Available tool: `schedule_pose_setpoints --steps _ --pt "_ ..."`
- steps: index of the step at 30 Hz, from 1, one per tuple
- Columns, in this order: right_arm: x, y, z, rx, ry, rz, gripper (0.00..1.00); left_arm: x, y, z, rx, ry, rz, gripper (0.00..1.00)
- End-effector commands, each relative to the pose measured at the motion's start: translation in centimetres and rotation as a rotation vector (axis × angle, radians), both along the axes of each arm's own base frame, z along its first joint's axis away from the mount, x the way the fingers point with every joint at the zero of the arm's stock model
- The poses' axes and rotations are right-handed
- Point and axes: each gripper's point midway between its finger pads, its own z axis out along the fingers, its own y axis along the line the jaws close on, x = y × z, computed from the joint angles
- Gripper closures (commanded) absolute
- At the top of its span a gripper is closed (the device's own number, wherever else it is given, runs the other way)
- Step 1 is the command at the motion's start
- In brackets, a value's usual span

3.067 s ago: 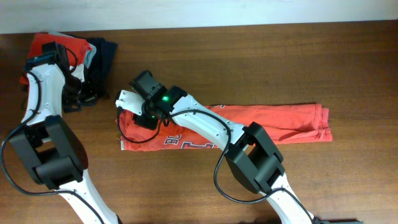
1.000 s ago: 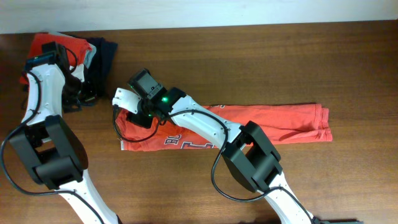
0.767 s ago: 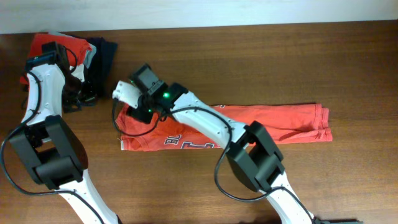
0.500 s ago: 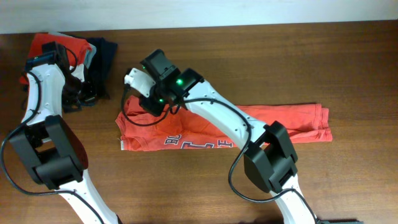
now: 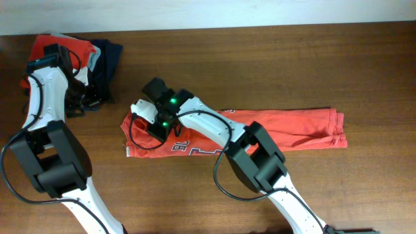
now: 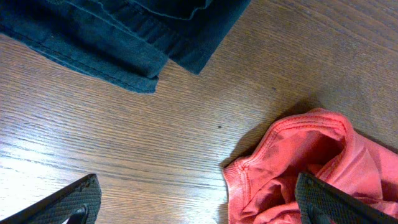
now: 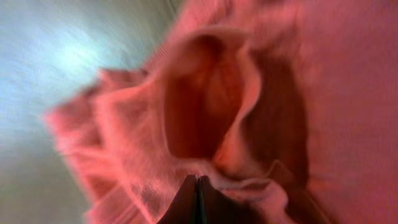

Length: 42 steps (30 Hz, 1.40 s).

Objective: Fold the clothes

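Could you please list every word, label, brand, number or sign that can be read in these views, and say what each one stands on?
Block lettering on the orange-red T-shirt: dark letters with pale edging, partly hidden under the right arm, too small and cut off to read beyond what looks like 'BL'.
Left wrist view: no text.
Right wrist view: blurred fabric only, no text.

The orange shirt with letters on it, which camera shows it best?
The overhead view: nearly all of the lettered shirt lies stretched across the table. The right wrist view gives only blurred orange folds at the shut right pincer. The left wrist view shows an orange collar edge, but I cannot tell whether it is this shirt.
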Motion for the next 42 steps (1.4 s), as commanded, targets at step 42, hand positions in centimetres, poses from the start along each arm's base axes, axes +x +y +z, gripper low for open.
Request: schedule_pose_setpoints --steps 42 --pt "-3.2 -12.8 2.0 -0.148 0.387 -0.171 0.96 0.6 0.2 2.1 0.016 -0.055 0.01 0.01"
